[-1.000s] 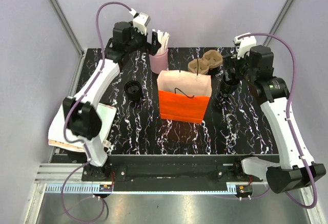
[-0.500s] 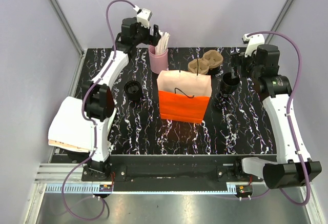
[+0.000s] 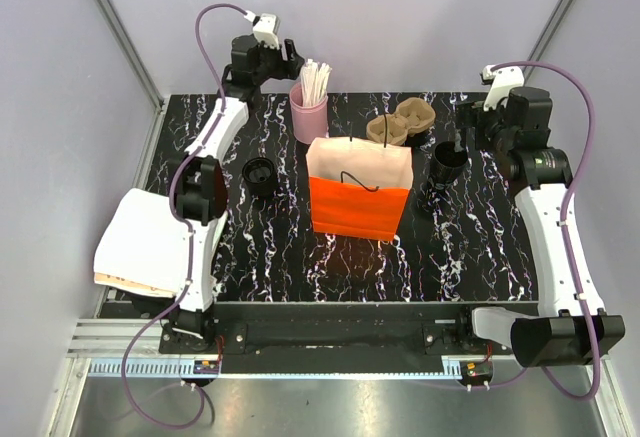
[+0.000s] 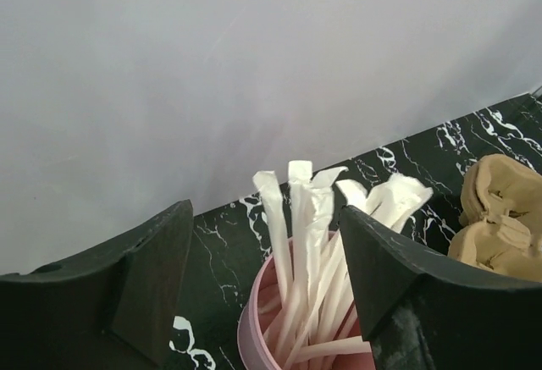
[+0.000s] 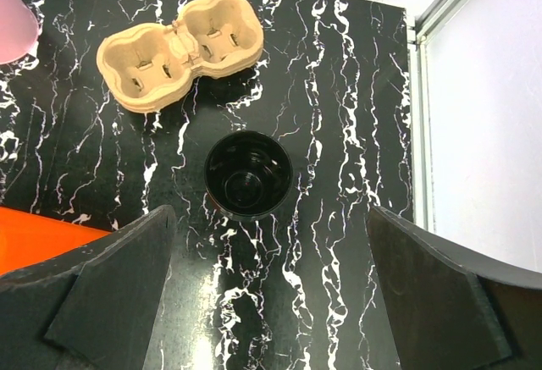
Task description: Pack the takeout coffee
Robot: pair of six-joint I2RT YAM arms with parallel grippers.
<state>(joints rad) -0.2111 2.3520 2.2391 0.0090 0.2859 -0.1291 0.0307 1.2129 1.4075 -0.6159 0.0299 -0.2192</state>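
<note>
The takeout coffee is out of view. An orange paper bag (image 3: 358, 207) stands open mid-table. My left gripper (image 3: 290, 60) (image 4: 264, 218) is open at the back, its jaws either side of the white straw tips in a pink cup (image 3: 309, 117) (image 4: 254, 336). My right gripper (image 3: 466, 125) (image 5: 271, 218) hangs wide open and empty above a tall black cup stack (image 3: 444, 172) (image 5: 248, 175), which stands just ahead of the fingers. A squat black ringed piece (image 3: 260, 175) sits left of the bag.
A brown cardboard cup carrier (image 3: 404, 122) (image 5: 178, 48) lies behind the bag, and its edge shows in the left wrist view (image 4: 500, 218). White flat sheets (image 3: 150, 242) rest off the table's left edge. Grey walls close in the back and sides.
My left arm stretched toward the back wall, bringing its gripper to the left of the pink cup, and its jaws narrowed somewhat. The right gripper stayed almost still above the black cup stack.
</note>
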